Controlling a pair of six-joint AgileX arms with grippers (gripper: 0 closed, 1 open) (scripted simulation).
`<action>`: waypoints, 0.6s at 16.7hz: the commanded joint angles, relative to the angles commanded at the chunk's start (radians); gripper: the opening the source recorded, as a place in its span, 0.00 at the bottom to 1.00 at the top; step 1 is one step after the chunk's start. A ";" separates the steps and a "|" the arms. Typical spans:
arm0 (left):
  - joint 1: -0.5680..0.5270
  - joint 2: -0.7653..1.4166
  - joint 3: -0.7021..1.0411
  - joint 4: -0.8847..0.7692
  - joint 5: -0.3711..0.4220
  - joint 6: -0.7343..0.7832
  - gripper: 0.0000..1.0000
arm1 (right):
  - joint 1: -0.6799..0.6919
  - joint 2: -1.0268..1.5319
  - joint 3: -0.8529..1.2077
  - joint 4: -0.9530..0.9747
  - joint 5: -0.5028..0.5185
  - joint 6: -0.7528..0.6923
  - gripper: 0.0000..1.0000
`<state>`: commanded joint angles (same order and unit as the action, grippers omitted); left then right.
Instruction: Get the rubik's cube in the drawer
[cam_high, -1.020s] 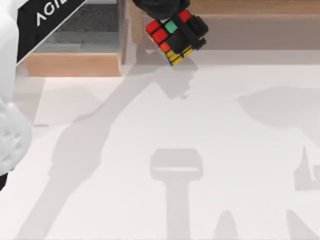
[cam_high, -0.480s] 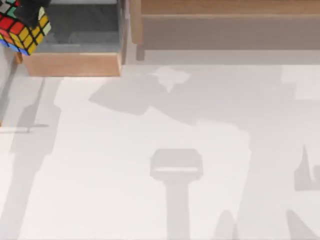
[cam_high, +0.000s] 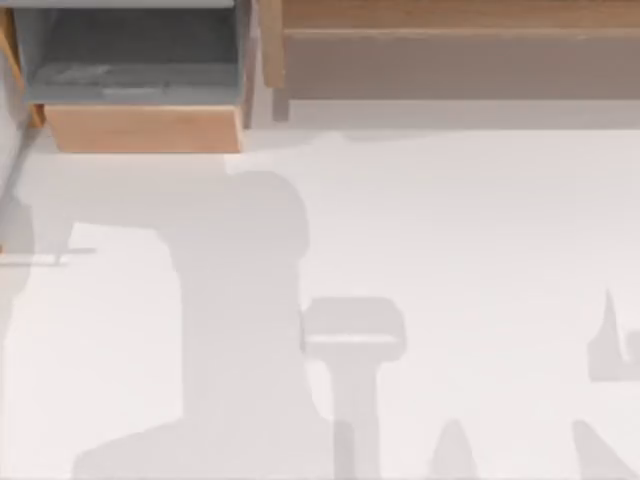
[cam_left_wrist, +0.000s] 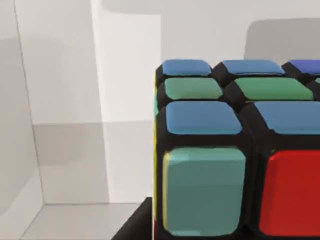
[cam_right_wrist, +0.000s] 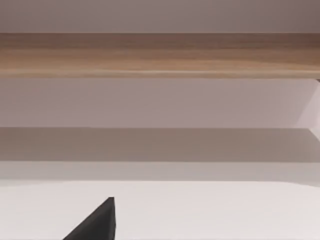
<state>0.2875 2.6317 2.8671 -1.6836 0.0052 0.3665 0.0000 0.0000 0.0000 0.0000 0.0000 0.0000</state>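
Holding with the left, idling with the right.

Clamped on the rubik's cube (cam_left_wrist: 235, 150) with the left gripper (cam_left_wrist: 134, 226), seen in the left wrist view as a dark wedge right against the cube's near lower corner. Carrying the cube square to the wrist and very close under it, with blue, green, teal and red squares turned toward the camera. Parked with the right gripper (cam_right_wrist: 97, 223), seen in the right wrist view as a single dark, sharp-cornered sliver. Facing level and straight ahead with the right wrist, touching nothing.
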 joint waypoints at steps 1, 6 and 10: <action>0.017 0.042 0.014 -0.001 0.005 -0.002 0.00 | 0.000 0.000 0.000 0.000 0.000 0.000 1.00; 0.046 0.139 0.035 -0.017 0.015 -0.004 0.00 | 0.000 0.000 0.000 0.000 0.000 0.000 1.00; 0.046 0.139 0.035 -0.017 0.015 -0.004 0.00 | 0.000 0.000 0.000 0.000 0.000 0.000 1.00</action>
<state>0.3338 2.7706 2.9018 -1.7009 0.0202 0.3626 0.0000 0.0000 0.0000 0.0000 0.0000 0.0000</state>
